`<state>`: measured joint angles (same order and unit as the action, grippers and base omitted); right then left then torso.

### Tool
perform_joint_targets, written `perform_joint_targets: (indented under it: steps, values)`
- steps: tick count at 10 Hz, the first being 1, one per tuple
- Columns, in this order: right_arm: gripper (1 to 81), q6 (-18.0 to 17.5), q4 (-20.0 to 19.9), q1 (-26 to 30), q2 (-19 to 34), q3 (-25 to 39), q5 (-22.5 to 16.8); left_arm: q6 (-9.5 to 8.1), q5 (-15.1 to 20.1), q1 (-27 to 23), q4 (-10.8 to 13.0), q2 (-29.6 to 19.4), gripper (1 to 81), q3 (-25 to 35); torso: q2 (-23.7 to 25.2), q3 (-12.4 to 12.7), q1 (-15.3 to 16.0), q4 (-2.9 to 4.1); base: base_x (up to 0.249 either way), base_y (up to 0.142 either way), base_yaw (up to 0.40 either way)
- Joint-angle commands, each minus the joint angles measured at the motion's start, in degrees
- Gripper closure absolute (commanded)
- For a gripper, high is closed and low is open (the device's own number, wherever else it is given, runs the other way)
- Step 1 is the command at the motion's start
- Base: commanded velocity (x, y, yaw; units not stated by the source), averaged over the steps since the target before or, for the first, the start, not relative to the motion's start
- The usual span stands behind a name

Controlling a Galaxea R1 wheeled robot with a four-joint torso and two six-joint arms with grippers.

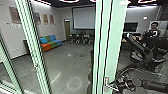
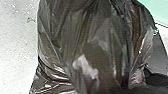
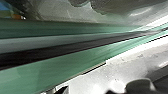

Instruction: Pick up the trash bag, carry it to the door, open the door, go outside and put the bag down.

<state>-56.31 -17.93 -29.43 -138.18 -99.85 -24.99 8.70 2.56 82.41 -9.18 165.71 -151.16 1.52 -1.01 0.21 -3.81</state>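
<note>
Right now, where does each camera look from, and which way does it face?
Head view: high on the robot, facing forward and down past green door framing into a room; the dark right arm shows.
Left wrist view: on that wrist, facing the trash bag closely; a dark part beside it is probably the robot's.
Right wrist view: on that wrist, facing green door framing; a dark robot fitting shows.
Green door framing appears in the head and right wrist views.

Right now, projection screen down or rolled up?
Down: the head view shows the projection screen as a broad pale sheet, spread flat, with a dark border.
</note>
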Motion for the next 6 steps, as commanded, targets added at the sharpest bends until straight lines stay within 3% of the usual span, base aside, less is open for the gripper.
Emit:
perform_joint_targets:
  steps: [1, 6]
  values:
    - [1.0, -1.08, -1.32, 4.51, -6.16, -1.29, 2.31, -0.18, 3.06, -3.43, -0.58, -0.81, 81.1, -0.1, 0.0, 0.0, 0.0, 0.0, 0.0, 0.0, 0.0]
    - [1.0, -1.0, 1.05, 1.96, -9.5, -5.42, 1.88, -0.18, 3.06, -3.43, -0.84, -1.07, 81.1, -0.1, 0.0, 0.0, 0.0, 0.0, 0.0, 0.0, 0.0]
